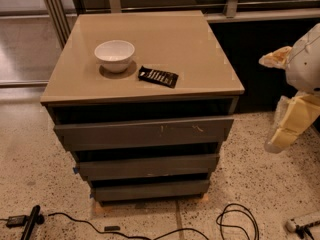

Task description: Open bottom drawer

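The bottom drawer [150, 190] is the narrowest and lowest of three dark grey-brown fronts on the cabinet, just above the floor. Its plain front sits set back under the mid-width front [147, 166], which sits under the widest front [145, 133] with pale scratches. My gripper [280, 136] hangs at the right edge of the view, on a white and yellow arm. It is well to the right of the cabinet, higher than the cabinet top, and touches nothing.
A white bowl [114, 54] and a black remote-like item [158, 76] lie on the tan cabinet top [200, 44]. Black cables [235, 224] and a black stick-like object [29, 224] lie on the speckled floor in front. A dark wall panel stands behind on the right.
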